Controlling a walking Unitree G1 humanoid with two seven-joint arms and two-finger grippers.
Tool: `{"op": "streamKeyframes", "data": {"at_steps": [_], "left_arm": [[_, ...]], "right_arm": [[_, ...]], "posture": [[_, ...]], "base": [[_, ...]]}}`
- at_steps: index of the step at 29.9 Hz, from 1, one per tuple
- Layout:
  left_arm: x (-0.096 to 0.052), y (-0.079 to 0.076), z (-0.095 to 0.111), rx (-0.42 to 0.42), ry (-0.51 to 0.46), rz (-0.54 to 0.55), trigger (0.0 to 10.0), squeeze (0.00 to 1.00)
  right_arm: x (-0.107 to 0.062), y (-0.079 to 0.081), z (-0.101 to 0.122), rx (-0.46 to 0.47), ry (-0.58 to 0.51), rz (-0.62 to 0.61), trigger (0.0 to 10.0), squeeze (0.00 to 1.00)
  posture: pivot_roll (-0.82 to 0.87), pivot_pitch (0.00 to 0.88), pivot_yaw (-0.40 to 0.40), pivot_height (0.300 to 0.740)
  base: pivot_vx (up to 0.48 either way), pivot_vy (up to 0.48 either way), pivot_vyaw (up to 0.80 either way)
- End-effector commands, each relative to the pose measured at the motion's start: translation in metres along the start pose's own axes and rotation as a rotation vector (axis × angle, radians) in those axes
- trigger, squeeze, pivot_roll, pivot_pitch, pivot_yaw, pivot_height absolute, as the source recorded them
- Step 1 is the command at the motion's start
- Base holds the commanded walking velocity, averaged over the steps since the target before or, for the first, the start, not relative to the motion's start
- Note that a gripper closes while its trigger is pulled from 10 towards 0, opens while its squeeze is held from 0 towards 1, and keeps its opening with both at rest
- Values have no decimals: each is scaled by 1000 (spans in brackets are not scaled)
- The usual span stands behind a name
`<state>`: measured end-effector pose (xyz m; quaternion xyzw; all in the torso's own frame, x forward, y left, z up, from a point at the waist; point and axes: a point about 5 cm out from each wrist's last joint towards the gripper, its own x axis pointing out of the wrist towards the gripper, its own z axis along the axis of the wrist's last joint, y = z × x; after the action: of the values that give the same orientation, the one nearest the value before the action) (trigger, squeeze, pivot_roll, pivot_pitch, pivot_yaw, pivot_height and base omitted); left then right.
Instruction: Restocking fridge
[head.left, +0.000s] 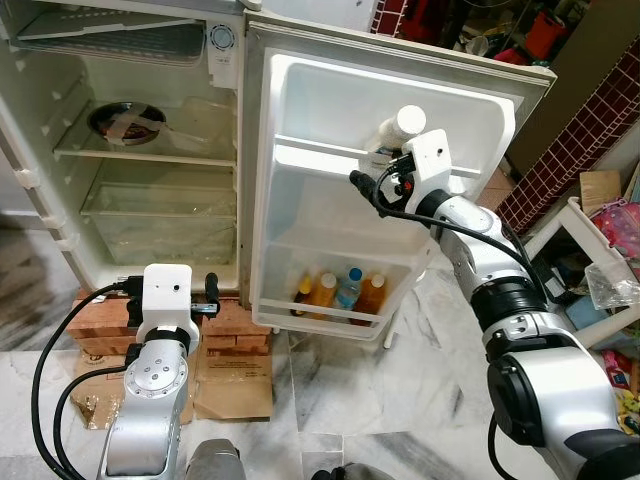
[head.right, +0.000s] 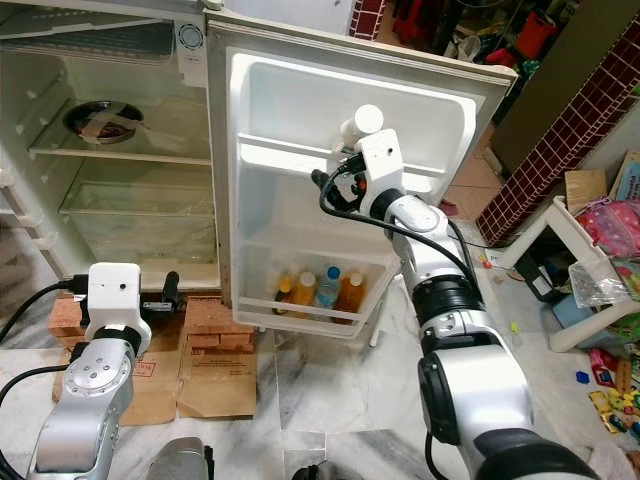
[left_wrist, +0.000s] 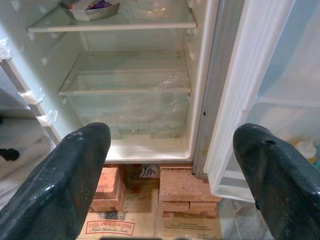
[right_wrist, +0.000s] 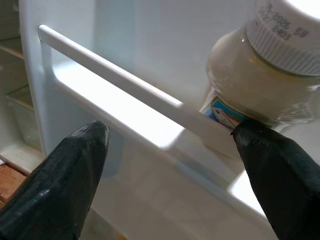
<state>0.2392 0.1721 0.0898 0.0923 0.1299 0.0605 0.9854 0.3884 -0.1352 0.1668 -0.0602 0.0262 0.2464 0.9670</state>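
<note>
Fridge (head.left: 150, 150) standing open, door (head.left: 300, 200) swung wide; white-capped jar (head.left: 400, 127) sitting on the middle door shelf (head.left: 330, 160) behind its rail (right_wrist: 125, 80). Right end effector (head.left: 385, 165) level with that shelf, fingers apart, one finger (right_wrist: 280, 175) touching or just beside the jar, not clamped on it. Risk: catching the jar on pulling away and tipping it over the rail onto the bottles (head.left: 340, 292) in the bottom bin. Left end effector (head.left: 205, 300) low near the bricks (head.left: 235, 325), fingers spread, holding nothing. Right wrist view gives cap print and label; head views give whole door layout
</note>
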Motion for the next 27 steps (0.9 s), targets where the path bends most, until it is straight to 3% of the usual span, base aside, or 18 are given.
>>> {"op": "streamKeyframes", "data": {"at_steps": [1,9,20,27], "left_arm": [[1,-4,1,-1,4,-20,10000,0],[0,-5,1,-2,6,-12,10000,0],[1,-6,0,-3,7,-20,10000,0],[1,-6,0,-9,4,-14,10000,0]], "right_arm": [[2,-4,12,-11,-41,-15,10000,0],[12,7,29,-16,-133,7,10000,0],[17,18,31,3,-161,3,10000,0],[9,6,25,14,-168,-21,10000,0]], "posture": [[187,5,-150,740],[188,4,-152,740],[183,6,-150,740],[178,1,-155,740]], "base": [[0,0,0],[0,0,0],[0,0,0],[0,0,0]]}}
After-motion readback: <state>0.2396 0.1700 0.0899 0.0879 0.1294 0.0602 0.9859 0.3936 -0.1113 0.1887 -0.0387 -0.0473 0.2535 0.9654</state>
